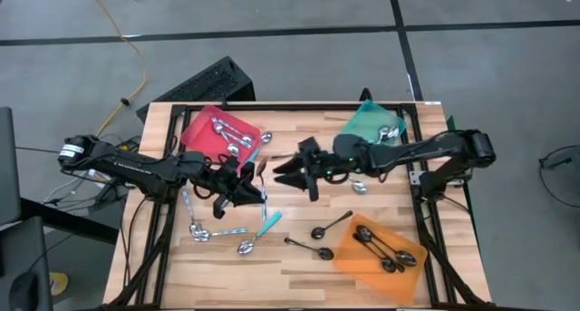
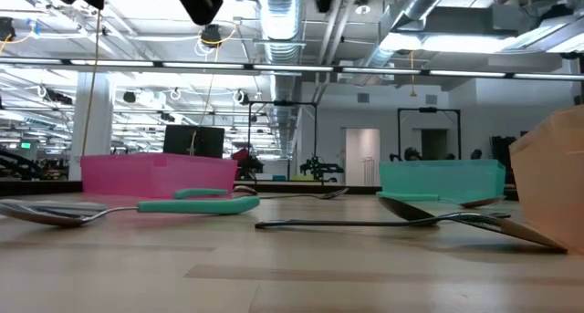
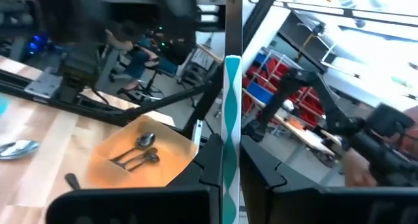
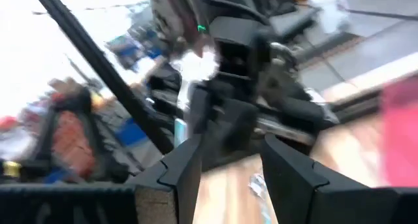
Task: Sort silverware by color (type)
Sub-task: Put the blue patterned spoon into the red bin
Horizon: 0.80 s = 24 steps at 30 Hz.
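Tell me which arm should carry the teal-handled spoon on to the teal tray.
The right arm, probably. The left claw grips the teal-handled spoon mid-table, and the open right claw faces it, ready for a handover. The teal tray sits on the right arm's side.

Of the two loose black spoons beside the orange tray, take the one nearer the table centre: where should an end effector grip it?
Grip the black spoon mid-handle, from straight above, fingers across the handle. It lies flat, its handle slanting clear of the orange tray and the second black spoon. The left end effector holds a teal-handled spoon.
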{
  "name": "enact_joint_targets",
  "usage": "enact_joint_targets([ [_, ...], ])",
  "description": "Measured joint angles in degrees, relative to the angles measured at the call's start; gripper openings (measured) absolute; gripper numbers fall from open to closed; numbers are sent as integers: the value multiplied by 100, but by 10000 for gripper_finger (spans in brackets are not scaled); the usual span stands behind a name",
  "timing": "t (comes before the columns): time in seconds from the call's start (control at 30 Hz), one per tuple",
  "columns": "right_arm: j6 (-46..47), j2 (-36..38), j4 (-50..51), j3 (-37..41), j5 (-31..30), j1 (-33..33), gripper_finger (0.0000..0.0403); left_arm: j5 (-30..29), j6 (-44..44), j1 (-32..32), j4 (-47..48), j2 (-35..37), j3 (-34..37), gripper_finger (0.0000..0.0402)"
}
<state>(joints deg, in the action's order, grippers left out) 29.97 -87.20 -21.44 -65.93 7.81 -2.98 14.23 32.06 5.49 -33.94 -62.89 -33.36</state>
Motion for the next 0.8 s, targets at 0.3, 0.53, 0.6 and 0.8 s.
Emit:
enact_joint_targets([
  [0.3,316,-557,-1203,-17,306,22,179,77,-9,-238,57,0,-5,10],
  [0.53,257,-658,-1486,-22,390,15,179,5,-120,-286,151,0,-5,10],
  [0.6,257,-673,-1471,-22,388,19,179,-35,-117,-351,177,0,-5,10],
  [0.8,255,-789,-1435,-15,244,20,179,-117,-77,-533,388,-2,-7,10],
])
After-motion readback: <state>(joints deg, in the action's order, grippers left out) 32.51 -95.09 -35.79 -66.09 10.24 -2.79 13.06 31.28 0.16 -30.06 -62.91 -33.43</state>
